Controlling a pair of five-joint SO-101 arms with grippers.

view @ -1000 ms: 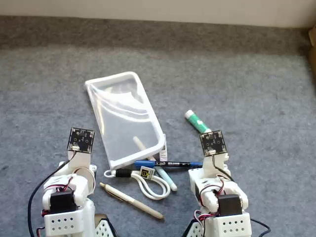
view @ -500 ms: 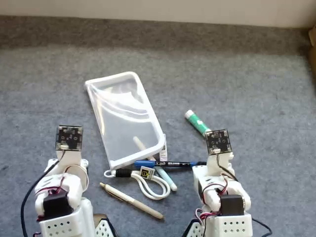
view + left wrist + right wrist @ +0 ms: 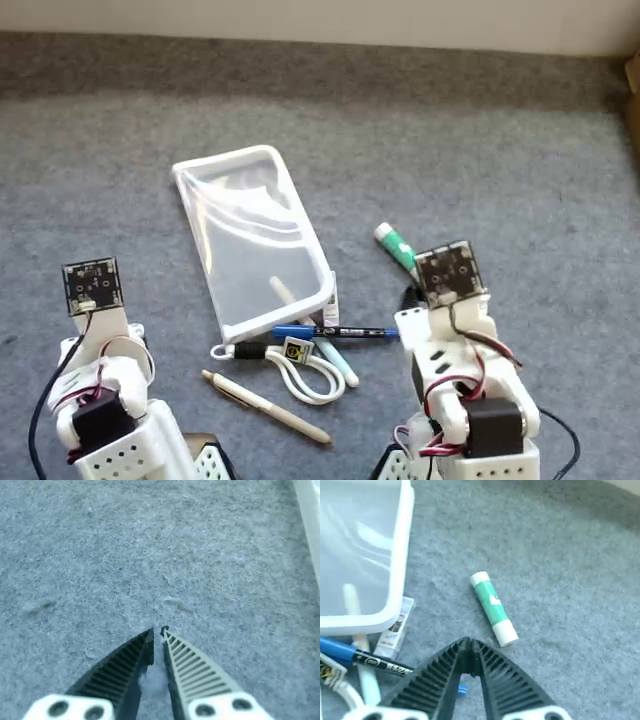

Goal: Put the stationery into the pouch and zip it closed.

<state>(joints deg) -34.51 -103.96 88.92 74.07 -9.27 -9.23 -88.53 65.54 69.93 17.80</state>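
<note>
A clear white-rimmed pouch [image 3: 255, 235] lies on the grey carpet with nothing inside it. By its near end lie a blue-and-black marker [image 3: 335, 332], a light blue pen [image 3: 337, 362], a small white box [image 3: 330, 301], a looped white cord [image 3: 305, 375] and a cream pen [image 3: 265, 405]. A green glue stick [image 3: 393, 246] lies to the right. My left gripper [image 3: 157, 630] is shut over bare carpet left of the pouch. My right gripper [image 3: 468, 642] is shut on nothing, just short of the glue stick [image 3: 493, 607], with the marker [image 3: 365, 658] beside it.
The left arm [image 3: 92, 287] stands at the front left and the right arm [image 3: 447, 274] at the front right. A pale wall strip [image 3: 320, 20] runs along the carpet's far edge. The pouch rim [image 3: 311, 520] shows at the edge of the left wrist view.
The left arm has swung to the left, away from the pouch. The right arm has shifted slightly right and come up toward the camera. The stationery has not moved.
</note>
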